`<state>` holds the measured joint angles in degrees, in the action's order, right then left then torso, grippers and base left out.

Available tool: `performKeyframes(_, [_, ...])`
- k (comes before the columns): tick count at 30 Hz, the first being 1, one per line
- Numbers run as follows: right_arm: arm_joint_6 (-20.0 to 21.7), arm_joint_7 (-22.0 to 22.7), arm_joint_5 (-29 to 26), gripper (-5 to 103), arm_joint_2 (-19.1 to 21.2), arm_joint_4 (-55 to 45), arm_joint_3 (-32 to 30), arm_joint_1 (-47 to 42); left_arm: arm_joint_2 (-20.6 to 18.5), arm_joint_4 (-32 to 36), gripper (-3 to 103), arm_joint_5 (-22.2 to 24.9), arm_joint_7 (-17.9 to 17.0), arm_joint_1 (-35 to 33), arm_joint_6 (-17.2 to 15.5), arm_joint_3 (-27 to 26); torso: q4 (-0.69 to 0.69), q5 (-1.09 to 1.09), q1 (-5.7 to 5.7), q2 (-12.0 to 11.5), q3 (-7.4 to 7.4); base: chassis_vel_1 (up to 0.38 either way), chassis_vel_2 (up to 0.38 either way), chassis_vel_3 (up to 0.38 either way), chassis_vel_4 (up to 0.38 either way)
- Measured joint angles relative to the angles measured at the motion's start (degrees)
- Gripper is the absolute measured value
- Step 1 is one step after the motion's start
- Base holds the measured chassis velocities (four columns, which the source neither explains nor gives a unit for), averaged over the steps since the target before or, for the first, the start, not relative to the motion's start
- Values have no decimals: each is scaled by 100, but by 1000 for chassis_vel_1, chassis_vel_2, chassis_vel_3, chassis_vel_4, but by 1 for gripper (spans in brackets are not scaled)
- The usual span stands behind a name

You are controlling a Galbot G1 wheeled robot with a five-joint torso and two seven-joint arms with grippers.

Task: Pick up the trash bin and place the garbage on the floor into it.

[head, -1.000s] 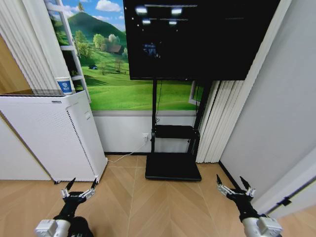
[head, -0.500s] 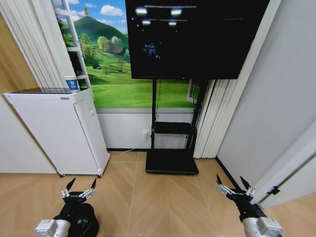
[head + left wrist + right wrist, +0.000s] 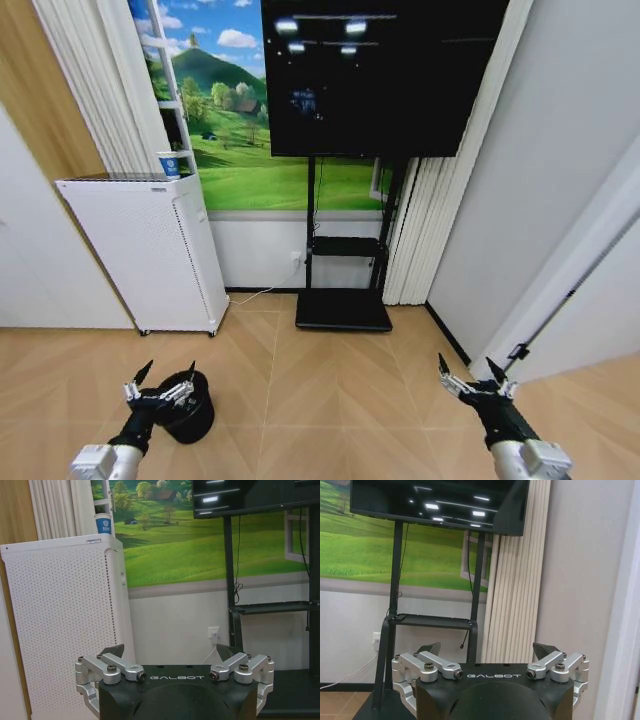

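The trash bin point(image 3: 190, 408), a small black round wastebasket, stands on the wooden floor at the lower left of the head view. My left gripper point(image 3: 160, 378) hangs open high above the floor, short of the bin, fingers spread with nothing between them. In the left wrist view the same gripper point(image 3: 170, 652) points at the wall. My right gripper point(image 3: 470, 372) is open and empty over bare floor at the lower right, and in the right wrist view it point(image 3: 487, 650) faces the TV stand. The garbage is out of view.
A tall white perforated appliance point(image 3: 150, 250) stands against the left wall with a paper cup point(image 3: 171, 163) on top. A black TV stand base point(image 3: 343, 312) sits mid-wall. A grey wall and white door frame point(image 3: 560, 290) close the right side.
The whole head view has shifted: the camera has backed away and shows more floor. The trash bin has come fully into view beyond the left gripper. Both grippers stay open.
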<state>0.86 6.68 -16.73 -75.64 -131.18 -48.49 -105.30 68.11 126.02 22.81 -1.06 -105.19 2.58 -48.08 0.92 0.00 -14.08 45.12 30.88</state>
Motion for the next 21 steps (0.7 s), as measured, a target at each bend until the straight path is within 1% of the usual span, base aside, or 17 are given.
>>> performKeyframes(2, [0, 0, 0, 100, 0, 0, -1, 0, 0, 0, 100, 0, 0, 0, 0, 0, 0, -2, 0, 0, 0, 240, -243, -247, 227])
performKeyframes(8, [0, 0, 0, 100, 0, 0, 0, 0, 0, 1, 100, 0, 0, 0, 0, 0, 0, 2, 0, -3, -1, 242, -241, -244, 239])
performKeyframes(9, [0, 0, 0, 100, 0, 0, 0, 0, 0, 0, 100, 0, 0, 0, 0, 0, 0, -1, 1, -3, -2, 246, -238, -245, 251])
performKeyframes(16, [0, 0, 0, 100, 0, 0, 0, 0, 0, 0, 100, 0, 0, 0, 0, 0, 0, 1, 2, -6, -3, 234, -233, -239, 241])
performKeyframes(21, [0, 0, 0, 100, 0, 0, 0, 0, 0, 0, 100, 0, -1, 0, 0, 0, -1, -1, 2, -7, -3, 242, -239, -242, 238])
